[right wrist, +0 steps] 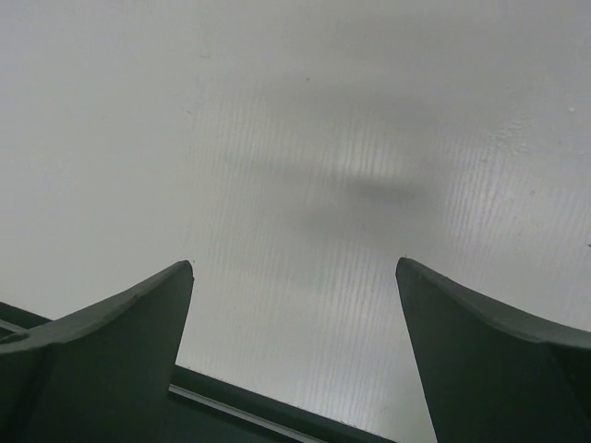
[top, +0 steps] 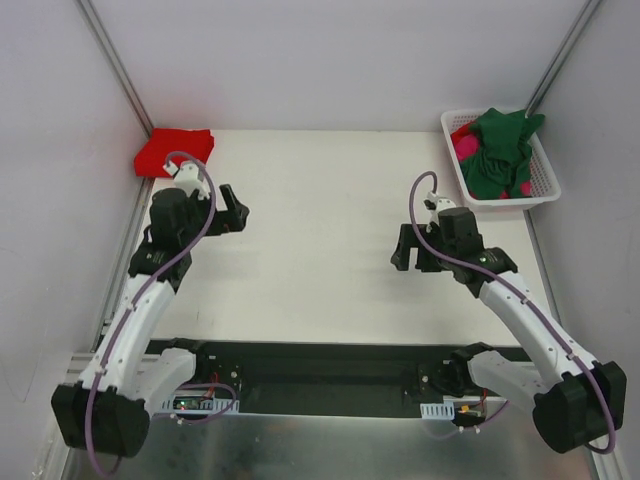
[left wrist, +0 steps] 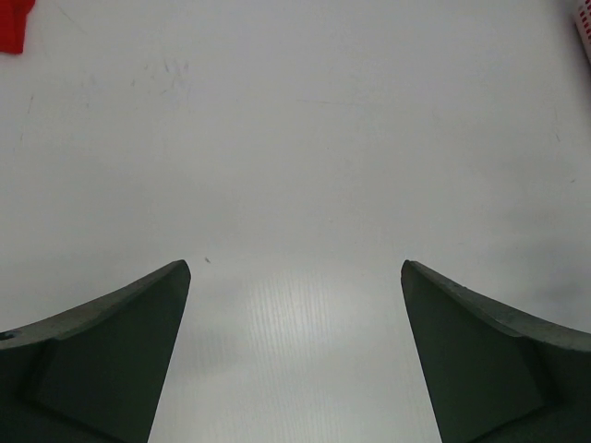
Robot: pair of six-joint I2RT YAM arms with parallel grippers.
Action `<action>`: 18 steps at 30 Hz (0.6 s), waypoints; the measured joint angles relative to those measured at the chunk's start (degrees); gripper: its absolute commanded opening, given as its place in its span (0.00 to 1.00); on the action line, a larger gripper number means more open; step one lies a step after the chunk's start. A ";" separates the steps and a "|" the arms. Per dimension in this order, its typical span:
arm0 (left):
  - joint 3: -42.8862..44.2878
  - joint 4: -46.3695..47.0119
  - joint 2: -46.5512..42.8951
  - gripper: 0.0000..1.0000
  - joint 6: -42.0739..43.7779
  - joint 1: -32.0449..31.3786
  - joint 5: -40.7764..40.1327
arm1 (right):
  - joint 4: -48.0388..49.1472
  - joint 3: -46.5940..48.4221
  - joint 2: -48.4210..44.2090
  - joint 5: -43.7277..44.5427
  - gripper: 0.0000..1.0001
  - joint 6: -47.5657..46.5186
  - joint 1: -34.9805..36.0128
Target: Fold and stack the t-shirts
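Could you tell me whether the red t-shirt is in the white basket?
No, the red t-shirt lies folded in the far left corner, apart from the basket at far right.

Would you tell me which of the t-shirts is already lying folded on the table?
The red t-shirt, folded in the far-left corner; the green t-shirt and pink t-shirt lie crumpled in the basket.

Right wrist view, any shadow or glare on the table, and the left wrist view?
Right wrist view: a blurred shadow across the white ribbed table beyond the open right tool. Left wrist view: a pale glare patch inside the open left tool.
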 measured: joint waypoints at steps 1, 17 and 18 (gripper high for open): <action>-1.77 -0.31 -2.75 0.99 -0.31 -0.15 -0.31 | 0.04 -0.59 -0.76 0.83 0.96 0.13 0.04; -24.00 1.44 -21.35 0.99 -5.92 -0.24 -9.84 | 2.93 -7.34 -8.09 16.52 0.96 1.27 0.90; -24.72 2.25 -21.46 0.99 -5.92 -0.24 -10.58 | 3.39 -7.72 -8.04 17.51 0.96 0.98 0.92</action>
